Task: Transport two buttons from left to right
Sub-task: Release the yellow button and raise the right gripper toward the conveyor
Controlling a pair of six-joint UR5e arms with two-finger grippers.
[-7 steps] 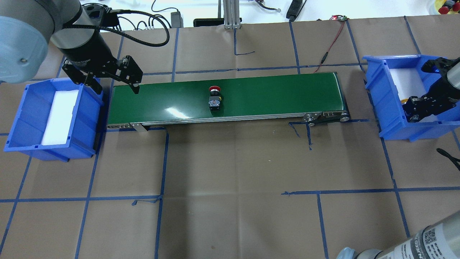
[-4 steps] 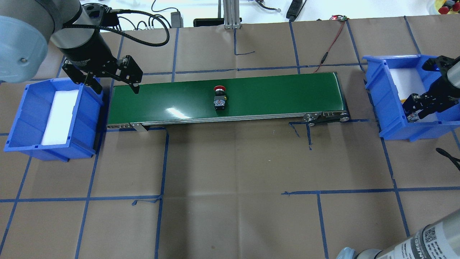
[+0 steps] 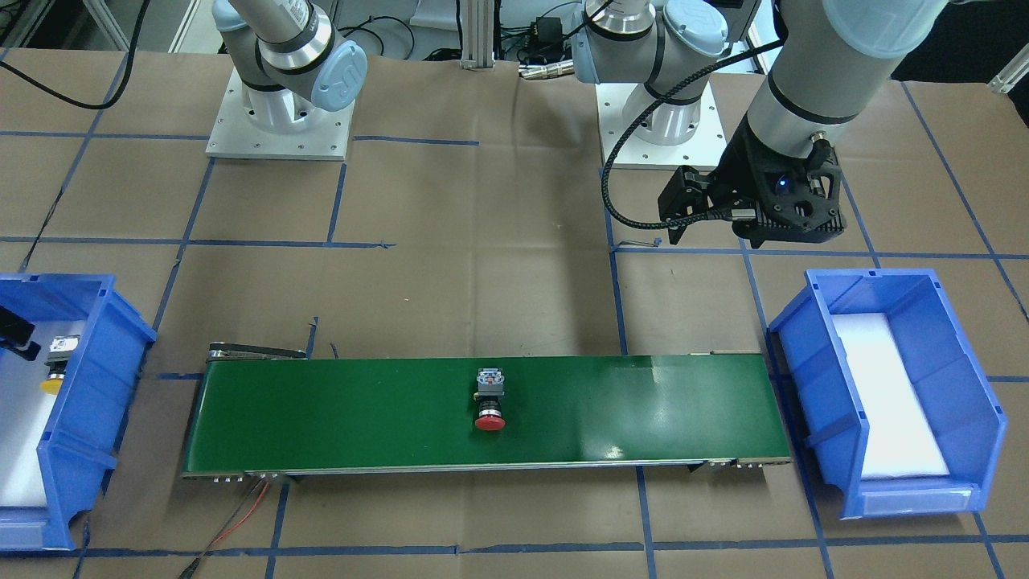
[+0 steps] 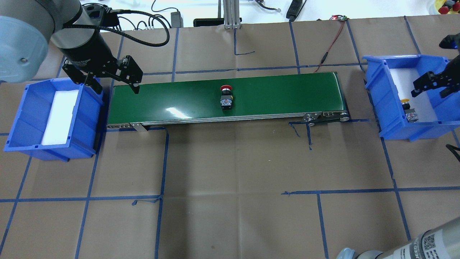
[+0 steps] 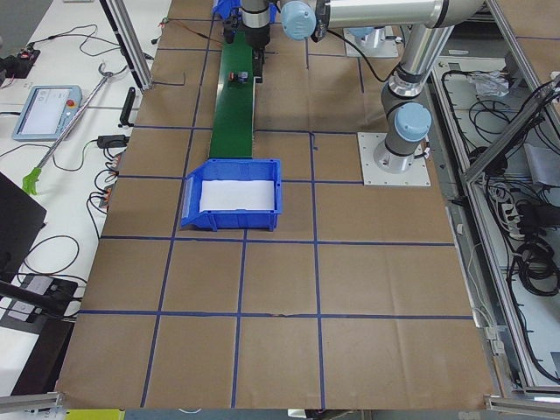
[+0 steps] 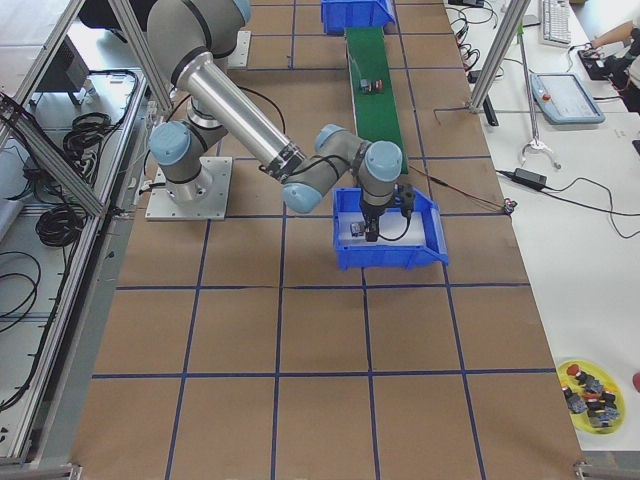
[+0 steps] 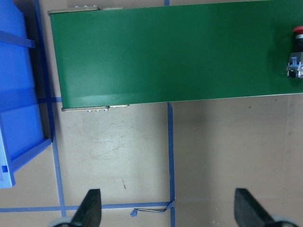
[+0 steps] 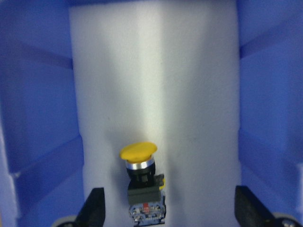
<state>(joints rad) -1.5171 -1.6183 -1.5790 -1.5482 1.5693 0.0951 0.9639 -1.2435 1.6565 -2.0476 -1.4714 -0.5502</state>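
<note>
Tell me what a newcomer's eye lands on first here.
A long green conveyor belt spans the centre, a red button lying on it near its middle. A yellow button lies on white foam in the right blue bin, below the open-jawed right gripper.

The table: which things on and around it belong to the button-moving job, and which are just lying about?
Job: red-capped push-button on the green conveyor belt; yellow-capped push-button in the right blue plastic bin; left blue plastic bin, holding only white foam.
Lying about: red-and-black wire; grey aluminium post; yellow dish of more buttons.
</note>
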